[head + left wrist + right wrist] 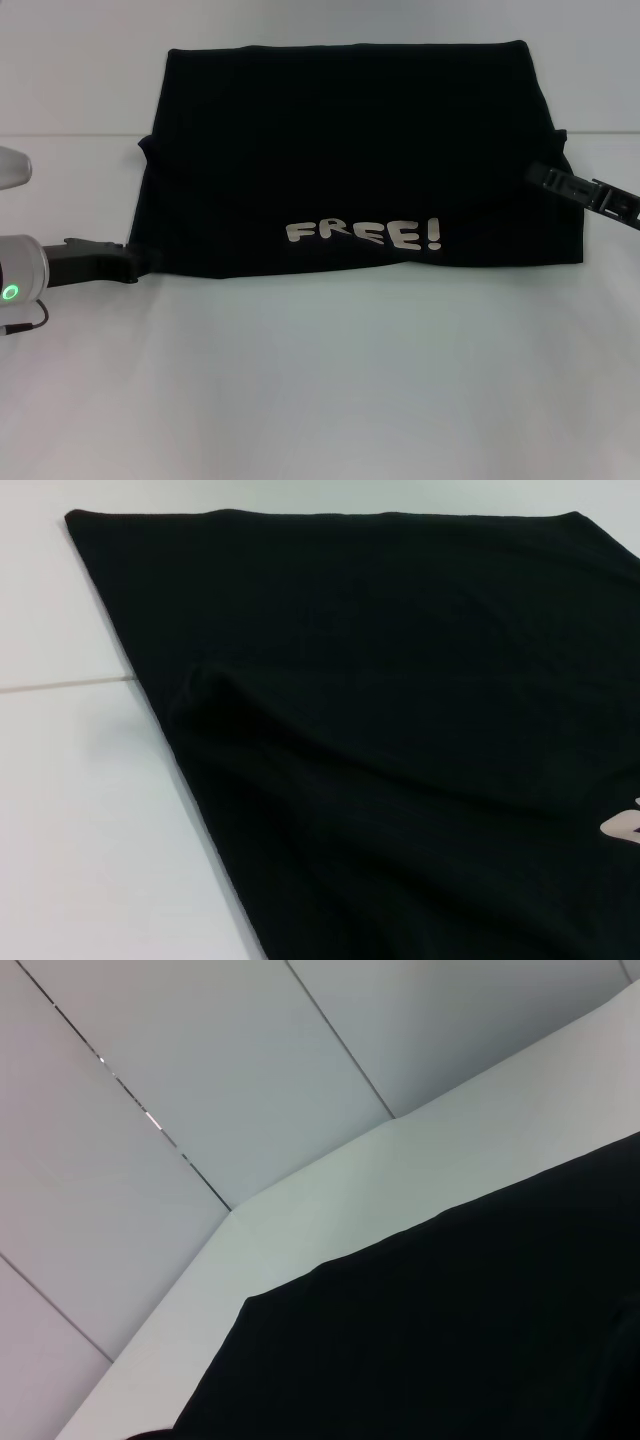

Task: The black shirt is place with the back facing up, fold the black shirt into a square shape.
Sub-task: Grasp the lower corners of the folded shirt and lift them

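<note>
Black shirt point(350, 150) folded into a wide rectangle on white bench point(320, 380). Left hand point(140, 262) at its near-left corner, right hand point(535, 176) at right edge; grip of either cannot be told.

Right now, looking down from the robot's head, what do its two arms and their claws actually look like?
The left arm ends in a silver-grey rounded wrist with a glowing green ring light and a thin dark cable beneath; its left gripper is matte black and blocky. The right gripper is a slim black finger assembly with small pale markings along it. Both sit at the edges of the large black soft-fabric shirt.
</note>
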Tool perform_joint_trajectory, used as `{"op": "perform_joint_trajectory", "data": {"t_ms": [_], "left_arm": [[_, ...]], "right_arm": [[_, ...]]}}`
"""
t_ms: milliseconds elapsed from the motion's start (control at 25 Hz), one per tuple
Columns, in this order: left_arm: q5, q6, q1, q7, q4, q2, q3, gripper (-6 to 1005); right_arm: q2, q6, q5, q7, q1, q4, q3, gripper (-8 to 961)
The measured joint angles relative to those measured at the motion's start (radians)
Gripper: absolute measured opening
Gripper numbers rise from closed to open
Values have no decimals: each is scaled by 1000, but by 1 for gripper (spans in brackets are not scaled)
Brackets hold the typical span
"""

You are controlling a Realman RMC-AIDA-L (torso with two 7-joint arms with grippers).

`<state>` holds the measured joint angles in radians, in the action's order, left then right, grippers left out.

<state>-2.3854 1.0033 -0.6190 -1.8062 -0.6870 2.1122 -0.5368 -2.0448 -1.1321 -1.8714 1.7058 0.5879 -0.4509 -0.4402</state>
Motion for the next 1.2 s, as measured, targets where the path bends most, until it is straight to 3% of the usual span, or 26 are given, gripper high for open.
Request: {"op": "perform_joint_trajectory", "data": {"t_ms": [360,480,680,960,1200], "left_arm": [[-22,-5,-3,1,-3,-1,-2,187],[-23,-5,-2,1,-4,-1,-2,-5],[-23,7,-1,-3,-17,-4,5,1],[-23,79,1,-10,-59,-9,6,31],[-23,78,9,-18,-69,-9,7,56]], "right_arm": [[5,0,0,2,-3,0,-2,926],[15,2,-2,8,-6,0,-2,926],[31,16,-7,35,-8,0,-7,925],[74,14,-57,123,-9,-5,-13,924],[79,17,-59,124,-21,-7,-6,923]]}}
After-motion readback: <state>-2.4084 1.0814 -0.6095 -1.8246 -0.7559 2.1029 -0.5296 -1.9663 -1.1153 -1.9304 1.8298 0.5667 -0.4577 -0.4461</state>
